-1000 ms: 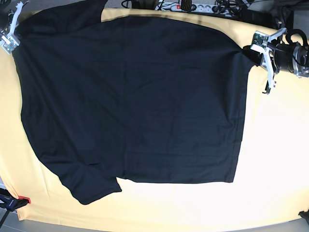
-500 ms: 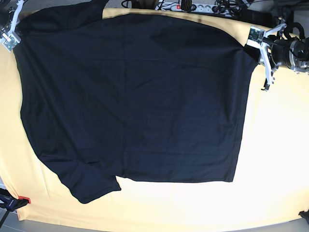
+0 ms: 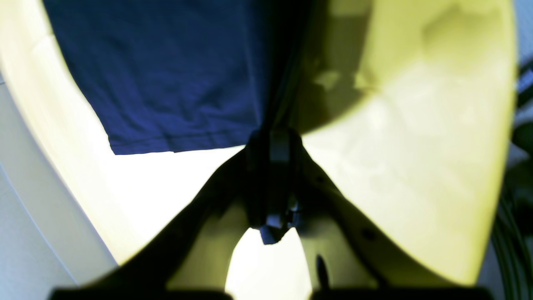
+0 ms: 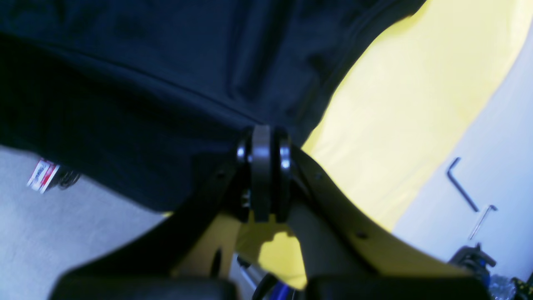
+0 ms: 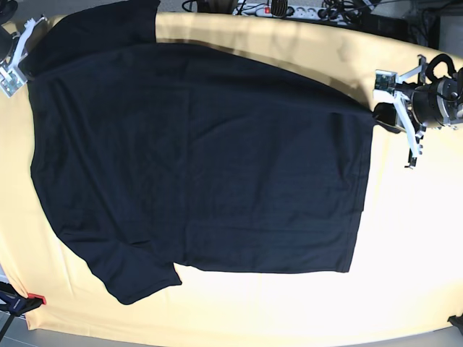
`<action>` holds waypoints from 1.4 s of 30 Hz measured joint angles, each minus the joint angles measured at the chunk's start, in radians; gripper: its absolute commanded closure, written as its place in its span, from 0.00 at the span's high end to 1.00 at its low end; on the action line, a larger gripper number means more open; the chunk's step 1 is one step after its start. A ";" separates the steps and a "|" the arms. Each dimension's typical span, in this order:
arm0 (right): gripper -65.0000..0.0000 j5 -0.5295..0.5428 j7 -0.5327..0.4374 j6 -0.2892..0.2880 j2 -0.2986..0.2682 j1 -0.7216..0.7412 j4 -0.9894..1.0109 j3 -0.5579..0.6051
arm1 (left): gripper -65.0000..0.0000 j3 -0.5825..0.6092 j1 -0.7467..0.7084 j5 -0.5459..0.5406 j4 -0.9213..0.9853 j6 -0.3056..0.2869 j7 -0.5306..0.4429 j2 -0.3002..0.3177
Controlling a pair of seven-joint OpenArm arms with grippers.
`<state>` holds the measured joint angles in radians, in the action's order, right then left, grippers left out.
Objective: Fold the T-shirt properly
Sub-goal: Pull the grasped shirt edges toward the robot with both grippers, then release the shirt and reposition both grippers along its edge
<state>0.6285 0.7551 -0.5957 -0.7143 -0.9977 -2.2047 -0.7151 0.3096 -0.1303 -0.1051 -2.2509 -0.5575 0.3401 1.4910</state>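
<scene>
The black T-shirt (image 5: 195, 166) lies spread over the yellow table (image 5: 412, 246), with a sleeve at the front left. Its far edge is lifted and runs slanted between the two grippers, casting a shadow behind it. My left gripper (image 5: 387, 108) is at the shirt's far right corner. In the left wrist view it (image 3: 272, 146) is shut on the shirt's edge (image 3: 166, 75). My right gripper (image 5: 17, 61) is at the far left corner. In the right wrist view it (image 4: 265, 143) is shut on bunched black cloth (image 4: 166, 62).
A power strip and cables (image 5: 278, 9) lie past the table's back edge. A small red tag (image 5: 36, 298) sits at the front left corner. Allen keys (image 4: 462, 185) lie on the white surface beside the table.
The left gripper has moved nearer and to the right with the shirt's corner. The far edge now slants, and more yellow table shows behind it. The right gripper has shifted only slightly.
</scene>
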 measured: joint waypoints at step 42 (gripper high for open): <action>0.00 -0.260 -0.188 0.189 0.008 0.541 0.308 0.373 | 0.00 0.004 0.065 0.183 0.355 0.306 -0.285 -0.301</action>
<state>0.3683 0.5667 -0.4065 -0.7067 -0.4568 -1.8965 -0.3420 0.3138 -0.0654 0.0784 -1.8961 -0.2516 0.0547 1.1900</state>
